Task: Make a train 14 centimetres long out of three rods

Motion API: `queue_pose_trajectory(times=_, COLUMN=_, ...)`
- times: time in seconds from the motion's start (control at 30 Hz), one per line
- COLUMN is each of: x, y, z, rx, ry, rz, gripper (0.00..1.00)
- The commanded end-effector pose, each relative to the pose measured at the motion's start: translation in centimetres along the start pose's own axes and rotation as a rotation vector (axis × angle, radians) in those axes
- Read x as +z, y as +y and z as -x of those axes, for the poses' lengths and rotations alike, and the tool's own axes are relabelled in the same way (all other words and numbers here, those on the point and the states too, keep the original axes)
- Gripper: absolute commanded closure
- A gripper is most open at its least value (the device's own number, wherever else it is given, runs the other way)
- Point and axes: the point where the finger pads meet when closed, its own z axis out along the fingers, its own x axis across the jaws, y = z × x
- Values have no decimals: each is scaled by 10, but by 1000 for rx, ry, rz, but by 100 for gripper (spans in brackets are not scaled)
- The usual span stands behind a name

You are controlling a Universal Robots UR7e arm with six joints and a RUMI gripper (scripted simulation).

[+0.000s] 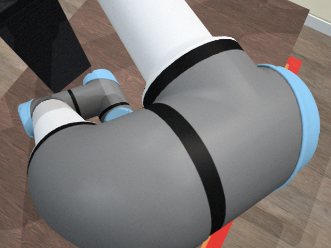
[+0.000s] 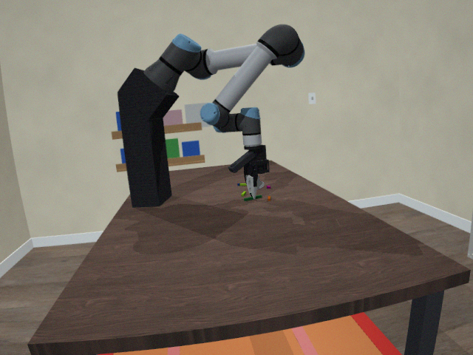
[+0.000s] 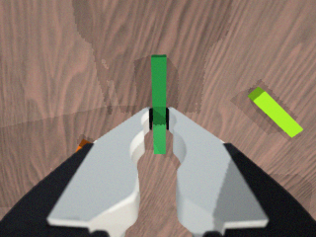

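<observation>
On my wrist feed, the tool (image 3: 159,118) is clamped on the green rod (image 3: 159,89), its 2 dark fingertips pressed against the rod's long sides. The grip sits nearer the rod's near end, so most of the rod reaches away from the camera and a short stub pokes back between the pale jaws. The rod lies flat along the wood grain of the desk (image 3: 59,59), and I cannot tell whether it is touching the surface or just off it.

To the right of the tool in that view, a lime rod (image 3: 276,112) lies at a slant, well apart from the green one. A sliver of an orange rod (image 3: 83,144) peeks out by the left jaw's outer edge.

From the exterior camera I see the arm reaching down over the far part of the desk (image 2: 229,267), with the tool (image 2: 251,192) low among the small cluster. The green rod (image 2: 253,197) lies beneath it, an orange rod (image 2: 269,197) just to its right, a magenta rod (image 2: 268,186) behind that, and 2 lime pieces (image 2: 242,184) to the left.

My top camera is filled by the arm's elbow (image 1: 160,160), so the rods are hidden there.
</observation>
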Motion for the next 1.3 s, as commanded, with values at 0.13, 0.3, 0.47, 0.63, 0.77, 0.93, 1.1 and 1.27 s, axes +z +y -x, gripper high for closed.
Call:
queue_pose_trajectory(times=0.13, x=-2, y=0, z=0, rx=0, ry=-1, rz=1, gripper=100)
queue_pose_trajectory(times=0.3, x=-7, y=0, z=0, rx=0, ry=-1, rz=1, gripper=100)
queue_pose_trajectory(times=0.47, x=-26, y=0, z=0, rx=0, ry=-1, rz=1, gripper=100)
queue_pose_trajectory(times=0.63, x=-54, y=0, z=0, rx=0, ry=-1, rz=1, gripper=100)
queue_pose_trajectory(times=0.77, x=-75, y=0, z=0, rx=0, ry=-1, rz=1, gripper=100)
queue_pose_trajectory(times=0.93, x=-87, y=0, z=0, rx=0, ry=-1, rz=1, gripper=100)
queue_pose_trajectory(times=1.1, x=-98, y=0, z=0, rx=0, ry=-1, rz=1, gripper=100)
queue_pose_trajectory(times=1.27, x=-100, y=0, z=0, rx=0, ry=-1, rz=1, gripper=100)
